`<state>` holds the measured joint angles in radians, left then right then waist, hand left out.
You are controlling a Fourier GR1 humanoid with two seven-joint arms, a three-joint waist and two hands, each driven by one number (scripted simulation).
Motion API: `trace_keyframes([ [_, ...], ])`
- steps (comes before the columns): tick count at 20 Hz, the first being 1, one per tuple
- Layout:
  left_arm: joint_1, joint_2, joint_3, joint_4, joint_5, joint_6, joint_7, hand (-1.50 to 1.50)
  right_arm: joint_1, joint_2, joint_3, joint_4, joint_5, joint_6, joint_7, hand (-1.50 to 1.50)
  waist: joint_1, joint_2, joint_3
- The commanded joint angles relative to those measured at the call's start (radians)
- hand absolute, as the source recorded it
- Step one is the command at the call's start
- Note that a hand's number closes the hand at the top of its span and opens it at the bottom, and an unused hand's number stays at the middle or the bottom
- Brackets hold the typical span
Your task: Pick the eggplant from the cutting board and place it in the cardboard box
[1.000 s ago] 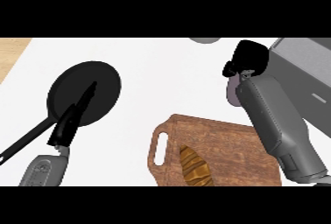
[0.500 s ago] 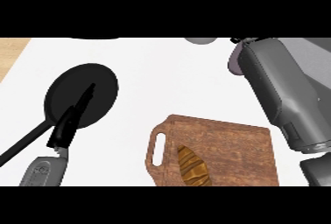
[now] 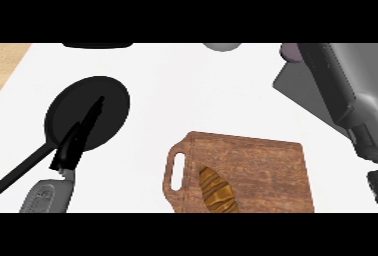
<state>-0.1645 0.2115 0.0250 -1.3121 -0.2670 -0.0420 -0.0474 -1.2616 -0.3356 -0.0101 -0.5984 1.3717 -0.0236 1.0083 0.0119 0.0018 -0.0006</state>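
The brown wooden cutting board (image 3: 258, 165) lies at the lower middle. It carries only a golden-brown pastry (image 3: 218, 190). A small mauve shape, apparently the eggplant (image 3: 289, 51), shows at the upper right edge against my right forearm (image 3: 332, 90). The right hand itself runs out past the top of the view, so what it holds is hidden. My left hand (image 3: 77, 142) rests open at the lower left, its straight fingers lying over a black frying pan (image 3: 88, 107). Part of a grey box, apparently the cardboard box, is in sight behind my right forearm.
The pan's black handle (image 3: 22, 172) runs off to the lower left. A grey rounded object (image 3: 221, 46) and a dark object (image 3: 96, 45) peek in at the top edge. The white counter ends in a wooden strip (image 3: 11, 62) at the upper left.
My right arm has swung up and to the right, taking the hand and the eggplant it held out past the top edge. The left hand has stayed where it was.
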Motion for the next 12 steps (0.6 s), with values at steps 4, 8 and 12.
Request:
trace_keyframes([
  [4, 0.023, 0.049, 0.041, -0.034, 0.043, -0.060, 0.008, 0.00, 0.059, -0.106, -0.053, -0.105, -0.018, 0.055, 0.031, 1.50, -0.016, -0.008, 0.001],
  [8, 0.015, 0.002, 0.026, 0.045, 0.002, 0.000, -0.048, 0.00, 0.130, -0.190, -0.101, -0.090, -0.057, 0.059, -0.053, 1.50, -0.020, -0.002, 0.000],
  [12, -0.072, -0.012, 0.012, 0.034, -0.021, 0.010, 0.029, 0.00, 0.183, -0.200, -0.130, -0.036, -0.069, 0.031, -0.064, 1.50, -0.013, 0.001, 0.000],
])
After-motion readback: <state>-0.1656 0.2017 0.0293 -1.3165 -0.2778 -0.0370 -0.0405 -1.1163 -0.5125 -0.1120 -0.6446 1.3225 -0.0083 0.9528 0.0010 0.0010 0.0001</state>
